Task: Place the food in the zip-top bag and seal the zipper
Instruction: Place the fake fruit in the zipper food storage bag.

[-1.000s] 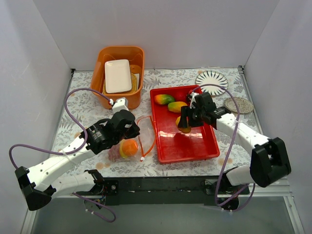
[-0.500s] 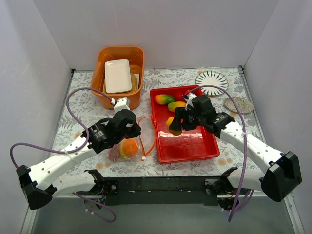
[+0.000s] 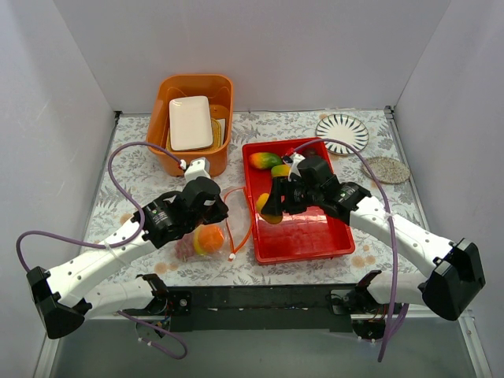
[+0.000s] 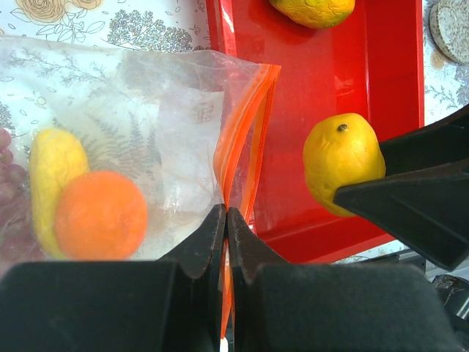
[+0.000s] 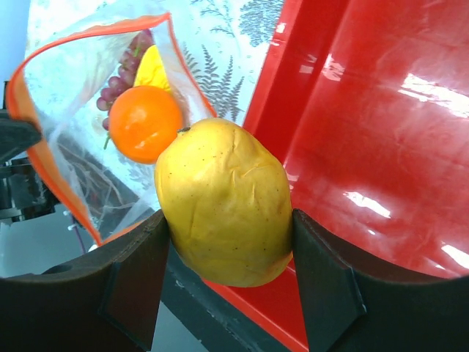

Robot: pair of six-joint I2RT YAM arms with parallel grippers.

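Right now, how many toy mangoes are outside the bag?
3: one yellow mango in the right claw over the red plastic tray, a red-green mango and another yellow mango at the tray's far end. The arm may hide more.

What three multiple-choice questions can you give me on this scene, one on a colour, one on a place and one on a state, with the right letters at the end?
1. What colour is the fruit that the right gripper holds over the rim of the red tray?
A. dark purple
B. white
C. yellow

2. Where is the orange?
A. in the red tray
B. inside the zip-top bag
C. in the right gripper

3. In what state is the left gripper?
A. shut on the zipper
B. open over the red tray
C. shut on the orange

Answers:
1 C: the mango between the fingers is yellow.
2 B: the left wrist view shows it behind the clear plastic, beside a yellow piece.
3 A: its jaws are closed on the orange-red strip at the bag's mouth.
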